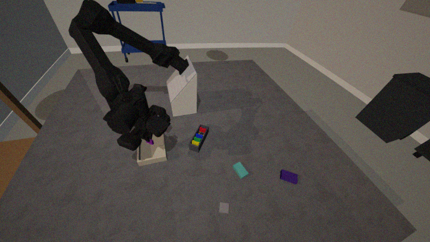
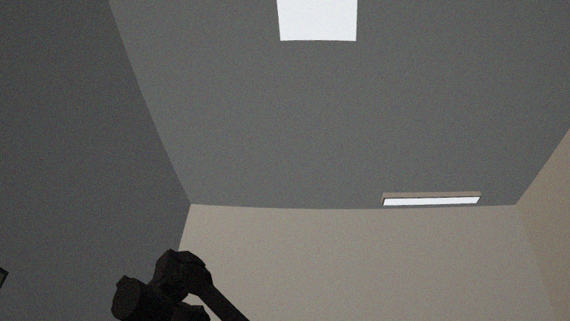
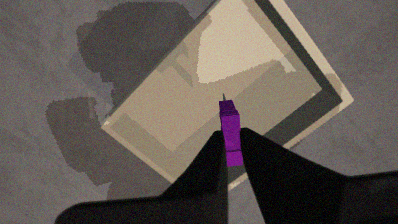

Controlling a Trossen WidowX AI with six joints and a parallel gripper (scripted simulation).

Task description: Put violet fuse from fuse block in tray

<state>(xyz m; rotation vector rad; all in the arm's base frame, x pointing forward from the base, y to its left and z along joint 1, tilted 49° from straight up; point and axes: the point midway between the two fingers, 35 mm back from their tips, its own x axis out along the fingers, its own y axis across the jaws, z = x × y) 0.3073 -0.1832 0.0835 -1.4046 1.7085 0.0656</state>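
Observation:
My gripper (image 1: 149,140) (image 3: 231,137) is shut on the violet fuse (image 1: 150,142) (image 3: 230,131), which sticks out beyond the fingertips with a thin metal prong at its far end. They are over the beige tray (image 1: 153,161) (image 3: 312,50); the height of the fuse above its floor cannot be told exactly. The dark fuse block (image 1: 194,147) stands right of the tray in the top view. It holds the red fuse (image 1: 202,129), blue fuse (image 1: 199,136), green fuse (image 1: 196,139) and yellow fuse (image 1: 195,143), with a gap between red and blue. The arm hides the tray's back part.
A white slanted box (image 1: 184,100) stands behind the block, beside part of the arm. A teal block (image 1: 240,170), a dark purple block (image 1: 289,176) and a pale square (image 1: 223,207) lie toward the front right. The exterior view shows mostly ceiling, walls and part of the arm.

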